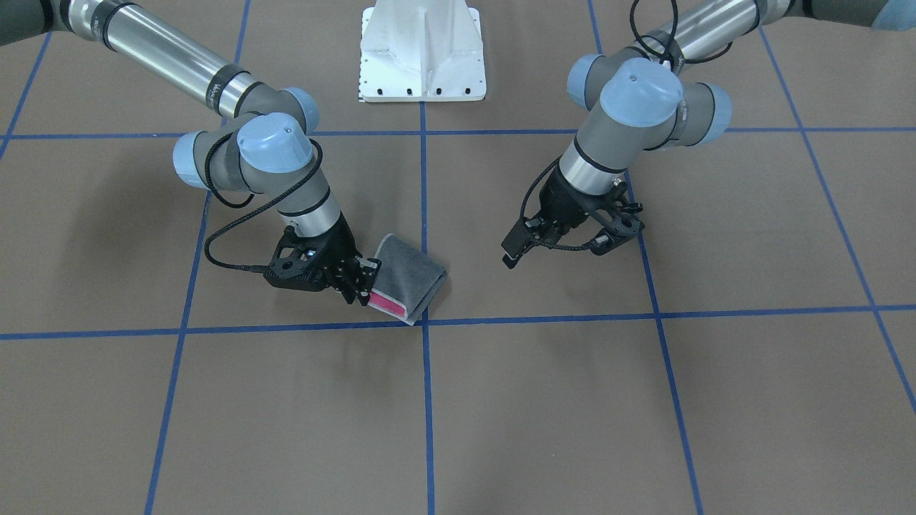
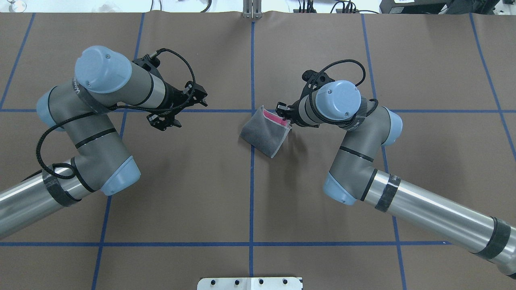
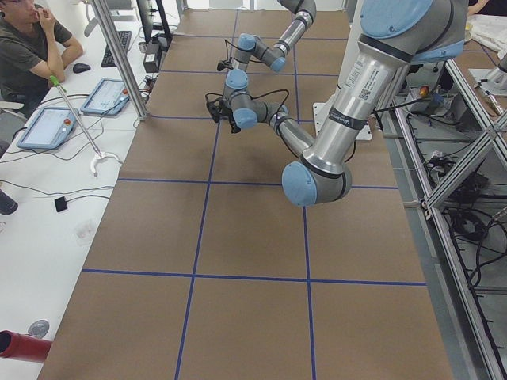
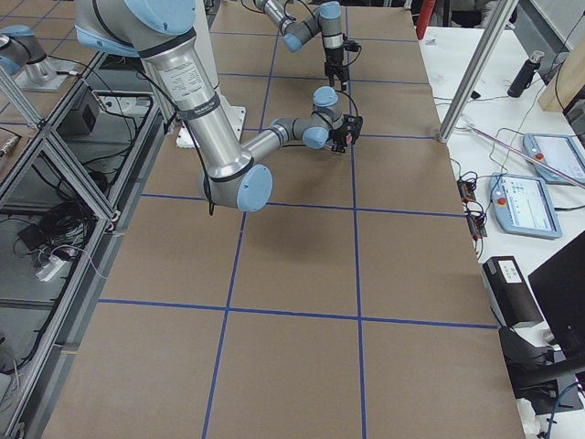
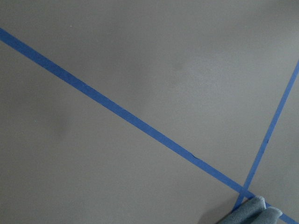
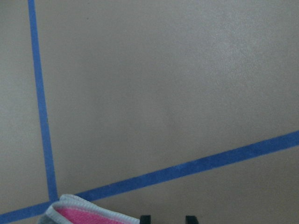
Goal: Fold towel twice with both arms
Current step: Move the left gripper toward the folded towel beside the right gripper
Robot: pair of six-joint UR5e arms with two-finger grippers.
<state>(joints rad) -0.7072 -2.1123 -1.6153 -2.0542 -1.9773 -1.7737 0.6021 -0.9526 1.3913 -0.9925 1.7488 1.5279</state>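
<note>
The towel [image 2: 264, 133] lies folded on the table by a tape crossing, dark grey outside. Its pink inner face [image 1: 390, 305] shows at the open edge. It also shows in the front view [image 1: 415, 275] and at the bottom of both wrist views [image 6: 84, 213] [image 5: 254, 212]. My right gripper [image 2: 283, 110] [image 1: 363, 282] sits right at the towel's open pink edge. Its fingertips [image 6: 145, 218] stand apart with bare table between them and the towel beside them. My left gripper [image 2: 179, 109] [image 1: 554, 247] is wide open and empty, well apart from the towel.
Blue tape lines [image 2: 252, 181] cross the brown table cover. The white pedestal base [image 1: 422, 64] stands at the robot's side of the table. An operator [image 3: 28, 47] sits beyond the far edge beside tablets [image 3: 47, 127].
</note>
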